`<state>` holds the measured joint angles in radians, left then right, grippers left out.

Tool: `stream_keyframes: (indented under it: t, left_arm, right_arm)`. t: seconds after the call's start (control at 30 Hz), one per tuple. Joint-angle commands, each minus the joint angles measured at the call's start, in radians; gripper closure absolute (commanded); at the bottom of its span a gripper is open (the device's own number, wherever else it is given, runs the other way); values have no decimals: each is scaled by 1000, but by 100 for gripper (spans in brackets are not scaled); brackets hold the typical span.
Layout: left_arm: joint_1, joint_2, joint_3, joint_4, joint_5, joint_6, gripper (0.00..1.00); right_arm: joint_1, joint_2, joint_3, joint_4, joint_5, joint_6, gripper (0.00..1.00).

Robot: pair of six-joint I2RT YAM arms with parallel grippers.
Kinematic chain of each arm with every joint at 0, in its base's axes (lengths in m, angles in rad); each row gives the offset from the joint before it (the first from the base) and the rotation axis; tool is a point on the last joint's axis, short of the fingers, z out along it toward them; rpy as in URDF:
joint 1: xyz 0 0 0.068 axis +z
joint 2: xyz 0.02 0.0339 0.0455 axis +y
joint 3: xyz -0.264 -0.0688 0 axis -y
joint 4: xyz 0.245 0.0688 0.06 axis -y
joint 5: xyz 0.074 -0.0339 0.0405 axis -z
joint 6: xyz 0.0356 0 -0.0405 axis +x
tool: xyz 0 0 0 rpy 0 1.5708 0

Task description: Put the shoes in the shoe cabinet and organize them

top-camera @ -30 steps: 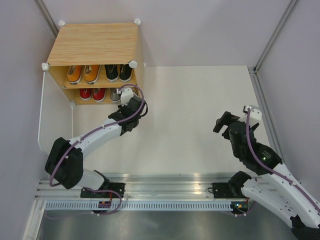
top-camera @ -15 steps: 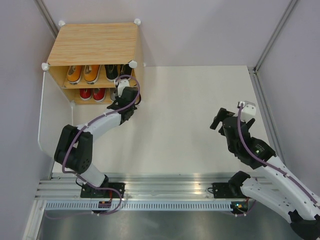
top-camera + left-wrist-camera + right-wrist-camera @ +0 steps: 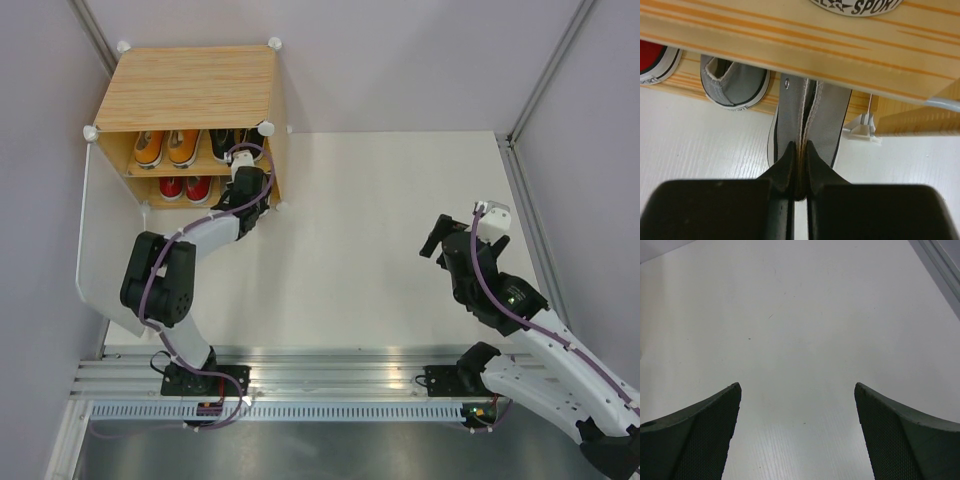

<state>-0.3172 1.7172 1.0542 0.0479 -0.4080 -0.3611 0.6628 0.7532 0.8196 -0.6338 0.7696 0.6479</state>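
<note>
The shoe cabinet (image 3: 190, 85) stands at the far left with its white door (image 3: 85, 240) swung open. An orange pair (image 3: 165, 148) and a black pair (image 3: 225, 143) sit on the upper shelf, and a red pair (image 3: 185, 187) on the lower level. My left gripper (image 3: 243, 178) reaches into the lower right corner. In the left wrist view it (image 3: 800, 150) is shut on the heel of a grey shoe (image 3: 812, 115), whose toe is under the shelf (image 3: 790, 45). A second grey shoe (image 3: 735, 87) lies to its left. My right gripper (image 3: 797, 395) is open over bare table.
Just right of the held shoe is the cabinet's right wall with a white corner connector (image 3: 862, 130). The white open door stretches along the left edge of the table. The right arm (image 3: 500, 290) hovers at the right side, near the metal frame post (image 3: 530, 190).
My left arm has stretched forward and carried the grey shoe from in front of the cabinet into its lower right compartment. The right arm has shifted slightly.
</note>
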Motion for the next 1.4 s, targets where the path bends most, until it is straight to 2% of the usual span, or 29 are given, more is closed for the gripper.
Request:
stream_keyframes:
  t: [0.0,0.27,0.47,0.53,0.57,0.63,0.67,0.73,0.77,0.8,0.93,1.1,1.37]
  left_arm:
    - [16,21,66,193,26,62,98]
    - [47,71,61,323,63,89,98]
    - [58,130,104,342,81,93,97]
    - [59,131,105,342,78,88,91]
    - [59,127,102,342,80,86,83]
    - [59,113,89,328,80,76,74]
    - [59,95,78,328,78,71,64]
    - [59,73,44,326,72,60,56]
    - [59,53,32,325,69,56,49]
    - [59,42,14,316,67,53,47]
    - [53,-5,-23,283,74,28,46]
    - [30,-54,-86,280,77,25,50]
    - [18,-12,-56,198,37,8,57]
  right_arm:
    - [-2,1,15,28,40,-2,2]
    - [-3,-18,12,-4,72,18,2]
    - [-2,-25,13,-27,76,36,2]
    - [-3,-25,15,-32,76,39,2]
    - [-3,-25,18,-33,76,39,2]
    - [-3,-26,19,-40,77,42,2]
    - [-3,-28,19,-41,76,44,2]
    - [-3,-31,18,-44,76,45,2]
    - [-3,-32,18,-44,74,47,2]
    - [-3,-37,16,-44,73,47,2]
    - [-2,-45,12,-47,65,47,2]
    - [-2,-51,0,-37,51,44,2]
    - [-3,-52,-8,-27,36,42,2]
